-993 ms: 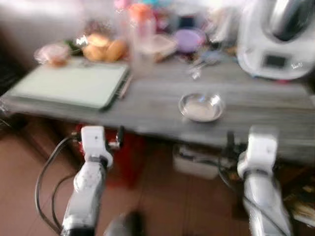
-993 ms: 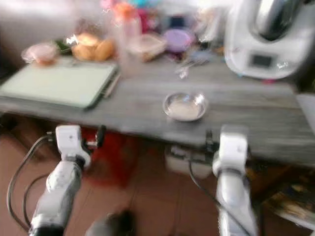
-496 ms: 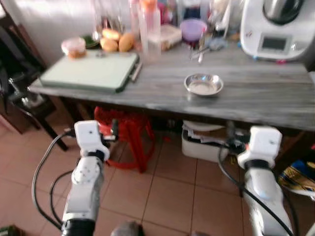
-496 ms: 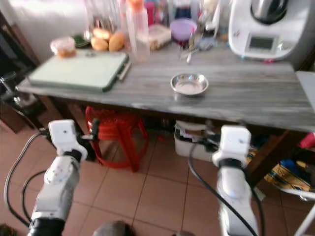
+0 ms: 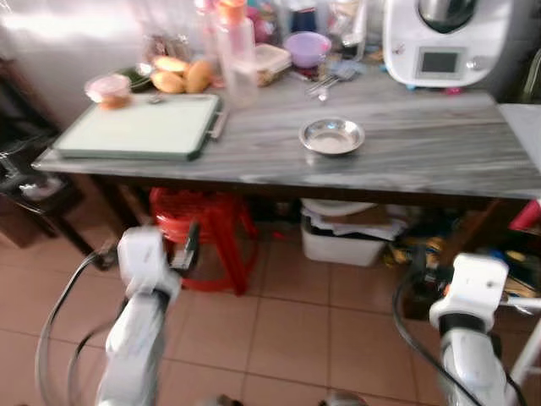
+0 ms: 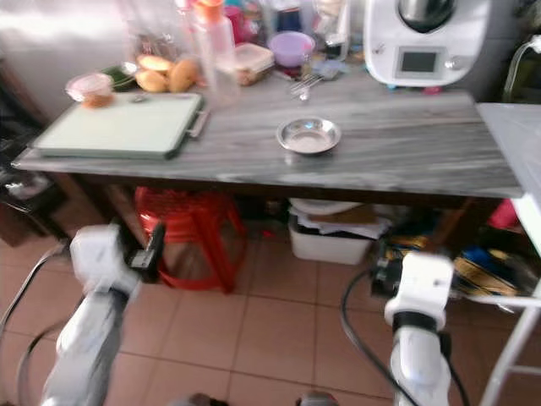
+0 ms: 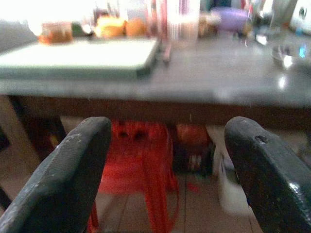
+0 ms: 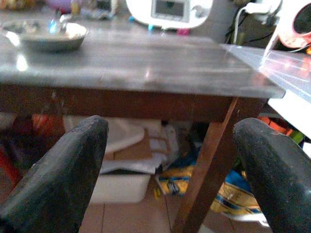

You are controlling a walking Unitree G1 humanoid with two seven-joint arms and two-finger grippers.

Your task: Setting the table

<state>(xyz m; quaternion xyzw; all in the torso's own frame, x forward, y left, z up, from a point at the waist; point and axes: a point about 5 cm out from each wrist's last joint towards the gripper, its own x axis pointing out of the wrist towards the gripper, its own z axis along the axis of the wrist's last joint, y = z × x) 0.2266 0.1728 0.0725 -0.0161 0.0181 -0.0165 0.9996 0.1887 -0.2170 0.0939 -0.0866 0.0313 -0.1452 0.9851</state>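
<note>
On the grey tabletop (image 5: pixel 423 152): one small metal bowl (image 5: pixel 331 136) near the middle, one pale green tray (image 5: pixel 139 127) at the left end, one white kitchen machine (image 5: pixel 446 42) at the back right. Also one purple bowl (image 5: pixel 307 46), one clear lidded box (image 5: pixel 270 61), one tall bottle (image 5: pixel 235 46) with an orange cap, a few bread rolls (image 5: pixel 179 76), one small round tub (image 5: pixel 109 89), some cutlery (image 5: pixel 321 82) lying loose behind the metal bowl. Contents of the metal bowl too blurred to tell.

Under the tabletop: one red plastic stool (image 5: pixel 207 228) and one white bin (image 5: pixel 351 237) full of papers, on a floor (image 5: pixel 287 321) of reddish tiles.

Two arms held low before the table edge, well apart from the bowl. Left fingers (image 7: pixel 63 179) spread wide, holding nothing. Right fingers (image 8: pixel 63 170) likewise wide apart and empty.
</note>
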